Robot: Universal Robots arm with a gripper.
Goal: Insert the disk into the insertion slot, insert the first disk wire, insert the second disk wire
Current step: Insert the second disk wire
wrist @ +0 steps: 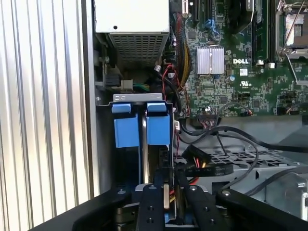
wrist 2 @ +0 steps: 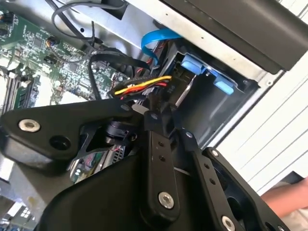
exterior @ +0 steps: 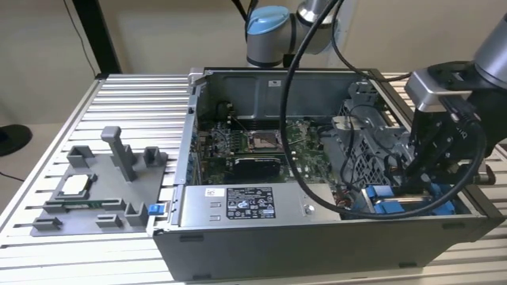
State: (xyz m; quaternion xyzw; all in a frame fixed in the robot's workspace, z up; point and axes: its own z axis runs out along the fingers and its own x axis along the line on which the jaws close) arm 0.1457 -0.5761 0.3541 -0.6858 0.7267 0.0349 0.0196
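The disk sits in its bright blue carrier [wrist: 143, 129] inside the insertion slot at the case's front corner, on the exterior view's right [exterior: 396, 203]; its blue tabs [wrist 2: 204, 72] stick out of the bay. My gripper [wrist: 168, 204] hangs right over that bay [exterior: 409, 178]. Its black fingers [wrist 2: 155, 144] are shut on the connector of a disk wire [wrist 2: 142, 86] with yellow, red and black strands, held against the disk's end. A flat blue wire [wrist 2: 159, 38] curves behind the carrier; where it ends is hidden.
The open case holds a motherboard [exterior: 253, 142], a labelled grey power-supply box [exterior: 249, 205] and a metal drive cage [exterior: 364, 148] with loose black cables. A grey fixture plate [exterior: 95, 190] lies on the slatted table [exterior: 119, 101]. A hand [wrist 2: 288, 197] shows beside the case.
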